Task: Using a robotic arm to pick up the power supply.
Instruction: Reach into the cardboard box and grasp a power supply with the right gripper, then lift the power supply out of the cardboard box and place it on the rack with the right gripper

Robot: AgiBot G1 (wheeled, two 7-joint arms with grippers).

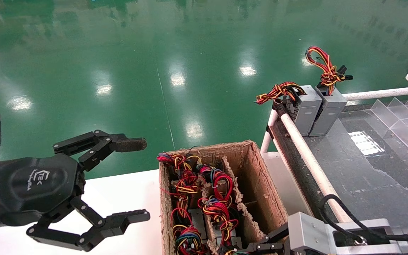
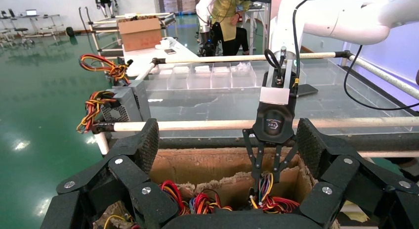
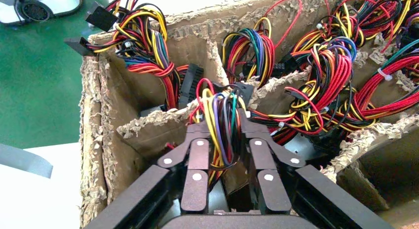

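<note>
In the right wrist view my right gripper (image 3: pixel 225 130) reaches down into the brown carton (image 3: pixel 94 140). It is closing on a yellow, purple, red and black wire bundle (image 3: pixel 220 108) of a power supply whose grey body is mostly hidden below the dividers. The left wrist view shows that same gripper (image 2: pixel 267 182) from across the carton, fingers closing on the bundle. In the head view only its wrist block (image 1: pixel 306 233) and linkage show at the bottom edge. My left gripper (image 1: pixel 143 179) hovers open and empty over the white table, left of the carton.
The carton (image 1: pixel 257 184) holds several more tangled wire bundles between ragged dividers. Two grey power supplies (image 1: pixel 305 113) (image 1: pixel 328 111) stand upright on the dark conveyor (image 1: pixel 367 184) at the right, behind a white rail (image 1: pixel 310 156). Clear plastic dividers (image 1: pixel 402 117) lie farther right.
</note>
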